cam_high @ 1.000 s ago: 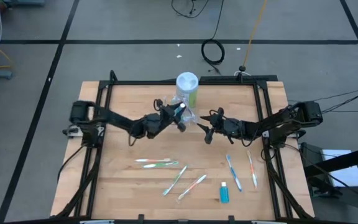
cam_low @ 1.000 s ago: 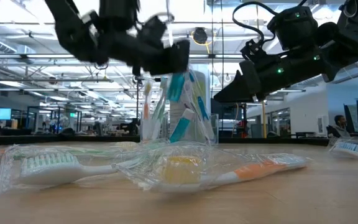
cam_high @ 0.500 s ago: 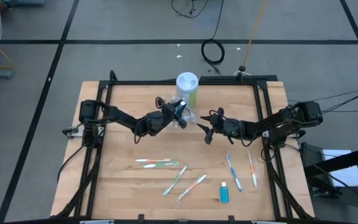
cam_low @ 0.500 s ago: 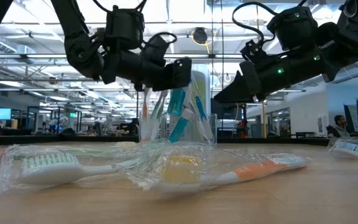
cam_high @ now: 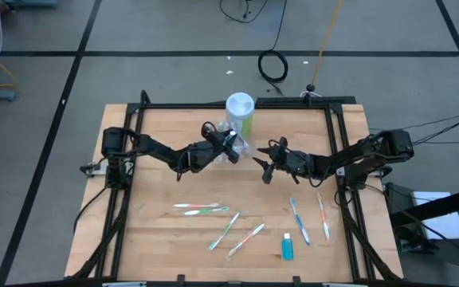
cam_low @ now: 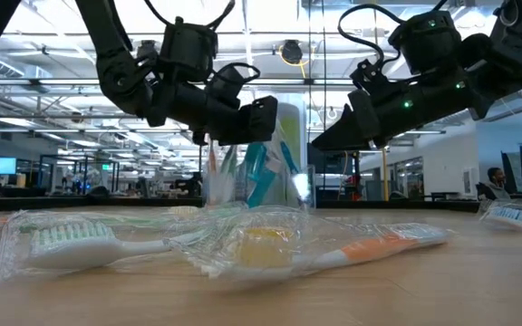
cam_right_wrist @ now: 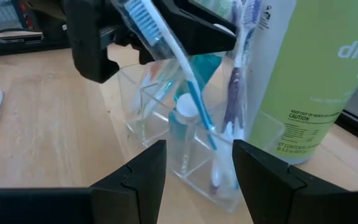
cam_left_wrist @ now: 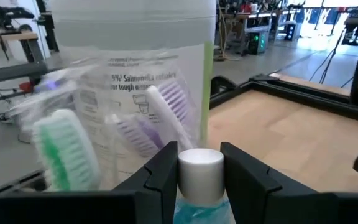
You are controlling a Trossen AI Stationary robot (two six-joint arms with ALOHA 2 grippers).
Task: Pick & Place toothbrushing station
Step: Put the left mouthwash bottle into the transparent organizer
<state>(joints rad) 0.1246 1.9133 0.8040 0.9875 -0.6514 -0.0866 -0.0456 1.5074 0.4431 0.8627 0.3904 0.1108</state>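
My left gripper (cam_high: 230,145) is shut on a small blue tube (cam_low: 257,172) with a white cap, over the clear plastic cup (cam_right_wrist: 185,149). The cup stands on the table against a green-labelled canister (cam_high: 240,110). It holds several toothbrushes and a second blue tube (cam_right_wrist: 182,121), upright with its cap up. My right gripper (cam_high: 266,170) hovers open just right of the cup, facing it, with nothing between its fingers. Several wrapped toothbrushes (cam_high: 202,209) and another blue tube (cam_high: 288,245) lie flat on the near half of the table. My left gripper pinches the tube's white cap (cam_left_wrist: 199,173) between its two fingers. The fingers come in nearly level from the table's left. The tube hangs upright below them, cap up, with its lower end (cam_low: 265,197) down among the brushes inside the cup.
The tall canister (cam_low: 288,136) stands right behind the cup, toward the far edge. A black frame (cam_high: 213,105) runs around the tabletop. Loose toothbrushes (cam_high: 297,219) lie near my right arm. Bare wood shows between the cup and these items.
My left gripper has sunk toward the cup, carrying the blue tube down with it. The tube now sits lower among the brushes than before. My right gripper has kept still.
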